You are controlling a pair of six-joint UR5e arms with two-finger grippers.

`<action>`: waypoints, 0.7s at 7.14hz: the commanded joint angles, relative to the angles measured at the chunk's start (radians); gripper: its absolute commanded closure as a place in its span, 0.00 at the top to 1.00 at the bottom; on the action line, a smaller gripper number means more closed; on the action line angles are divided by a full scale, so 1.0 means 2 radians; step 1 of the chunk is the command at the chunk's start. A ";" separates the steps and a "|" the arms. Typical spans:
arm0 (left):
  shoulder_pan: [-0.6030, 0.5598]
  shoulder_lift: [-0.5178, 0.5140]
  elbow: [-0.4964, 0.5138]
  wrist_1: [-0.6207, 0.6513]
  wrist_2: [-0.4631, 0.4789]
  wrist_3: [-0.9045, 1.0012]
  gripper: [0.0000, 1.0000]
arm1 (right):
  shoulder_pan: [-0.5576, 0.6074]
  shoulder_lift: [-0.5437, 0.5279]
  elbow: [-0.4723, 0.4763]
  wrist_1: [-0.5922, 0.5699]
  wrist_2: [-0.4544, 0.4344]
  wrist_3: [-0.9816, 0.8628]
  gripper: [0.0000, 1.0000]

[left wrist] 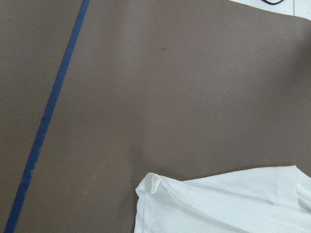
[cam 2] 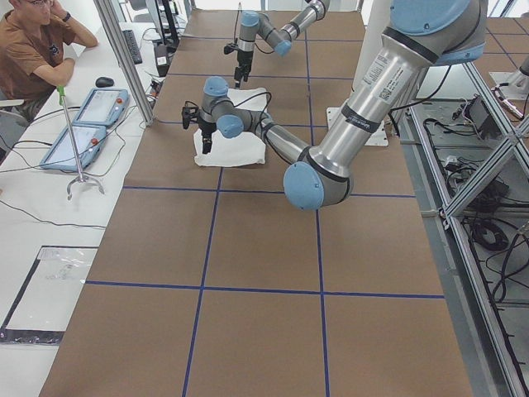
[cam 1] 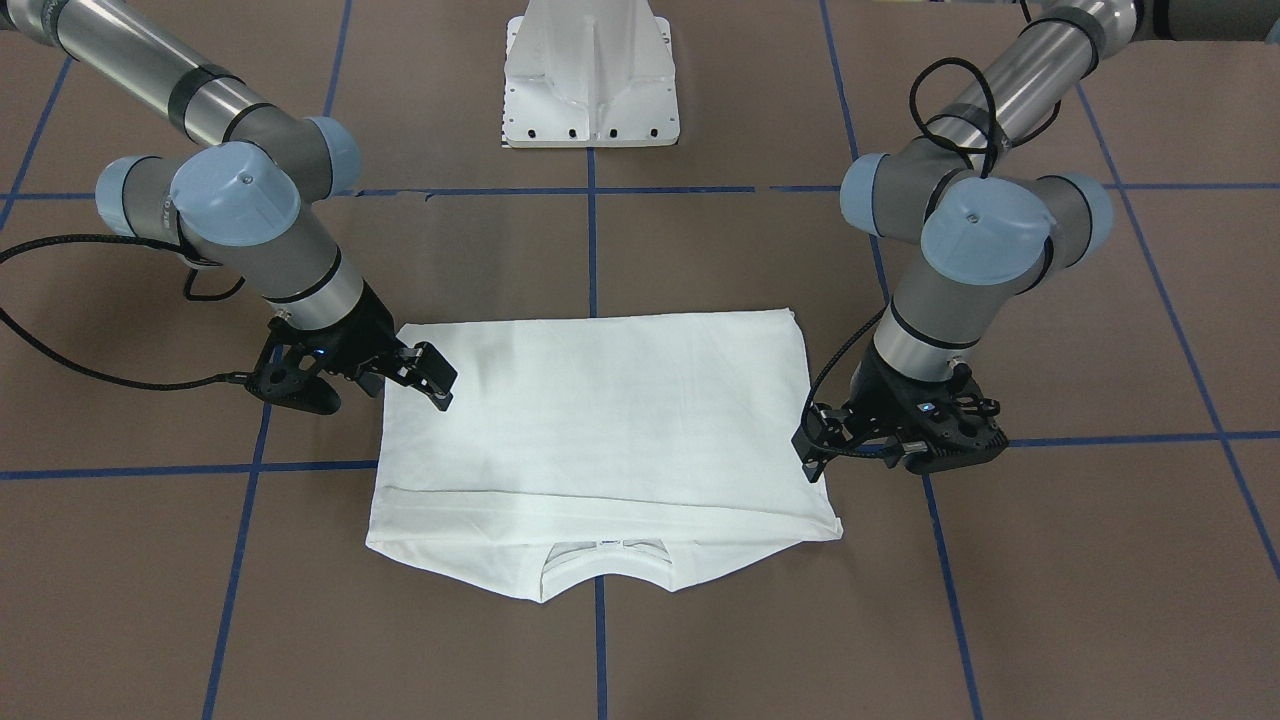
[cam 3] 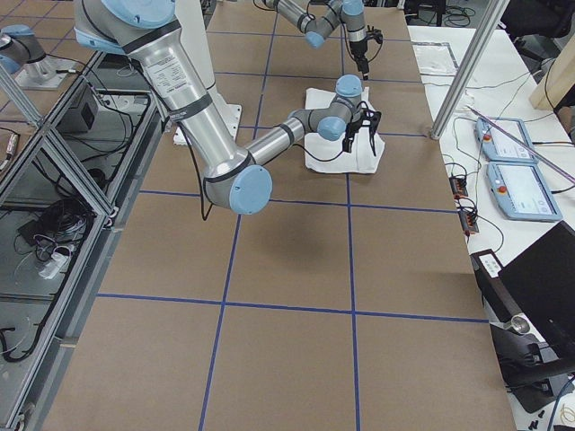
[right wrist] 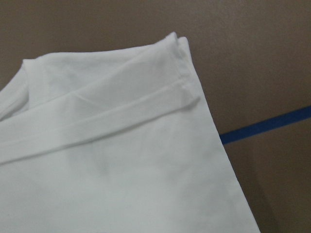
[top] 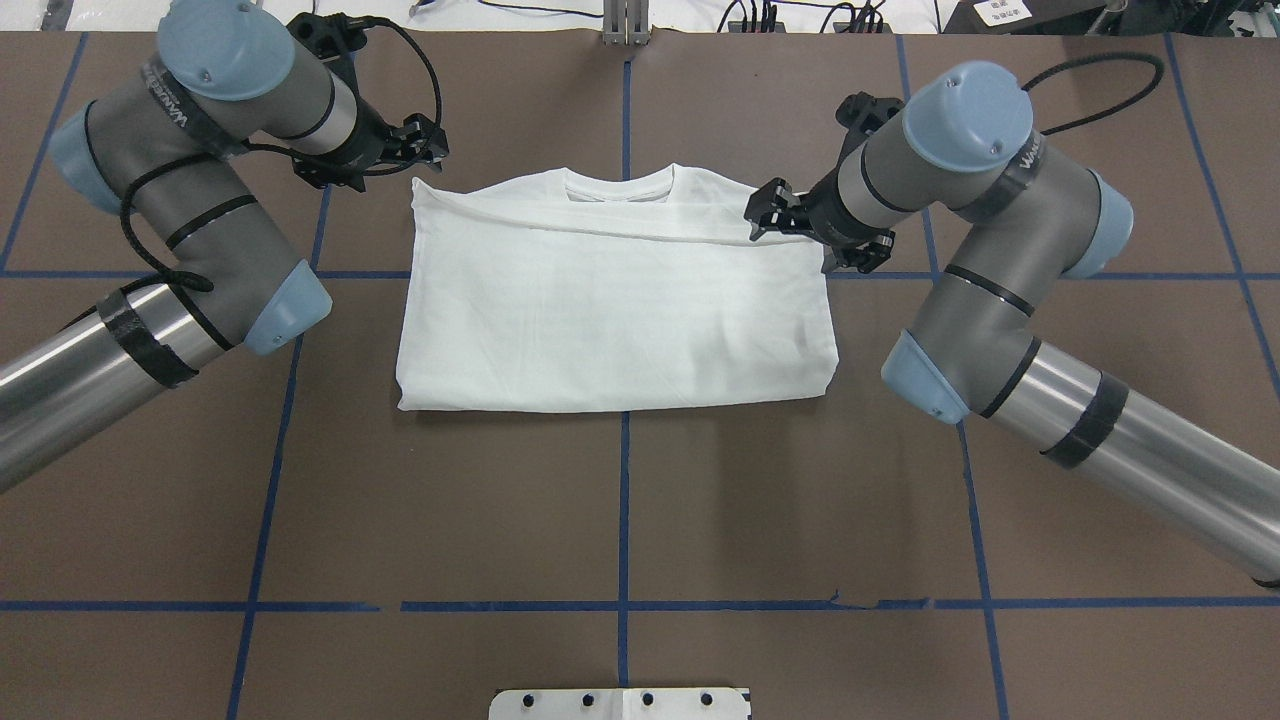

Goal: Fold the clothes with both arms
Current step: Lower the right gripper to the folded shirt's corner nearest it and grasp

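The white shirt (cam 1: 600, 420) lies folded into a flat rectangle on the brown table, plain side up, with the ribbed collar (cam 1: 605, 560) and its small label at the edge away from the robot. It also shows in the overhead view (top: 615, 300). My left gripper (top: 425, 140) hovers just outside the shirt's far left corner (left wrist: 155, 187), open and empty. My right gripper (top: 768, 212) hangs over the far right corner (right wrist: 177, 43), open and empty. In the front view my left gripper (cam 1: 812, 452) is on the right and my right gripper (cam 1: 435, 378) on the left. No fingers show in the wrist views.
The white pedestal base (cam 1: 590, 80) stands behind the shirt on the robot's side. Blue tape lines (top: 625, 500) cross the brown table. An operator (cam 2: 33, 50) sits at a side desk with tablets (cam 2: 91, 116) beyond the table's far edge.
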 commanded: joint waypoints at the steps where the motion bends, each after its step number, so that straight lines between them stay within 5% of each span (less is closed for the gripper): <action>1: 0.001 0.002 -0.003 0.000 0.000 0.000 1.00 | -0.023 -0.013 0.010 -0.022 -0.003 0.027 1.00; 5: 0.001 0.003 -0.002 -0.003 0.000 0.001 1.00 | -0.047 -0.016 0.046 -0.099 -0.005 0.027 1.00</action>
